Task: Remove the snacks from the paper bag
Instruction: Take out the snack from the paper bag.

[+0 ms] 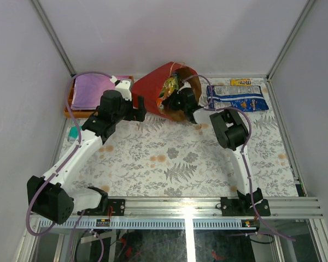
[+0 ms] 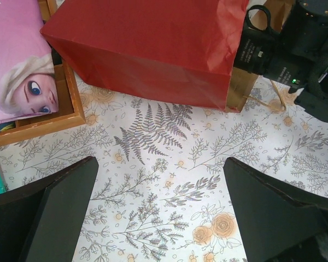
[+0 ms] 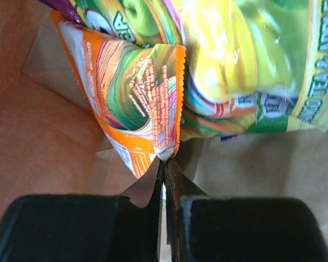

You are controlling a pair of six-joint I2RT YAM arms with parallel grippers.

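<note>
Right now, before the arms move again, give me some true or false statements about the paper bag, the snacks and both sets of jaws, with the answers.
1. The paper bag lies on its side. True.
2. The right jaws are open and empty. False: they are shut on a corner of the orange packet, inside the bag.
3. The blue-white bag lies on the table, outside the paper bag. True.
4. The left jaws grip the paper bag. False: they stand open above the table, apart from the bag.
5. The orange tray is empty. False: a purple item lies in it.
</note>
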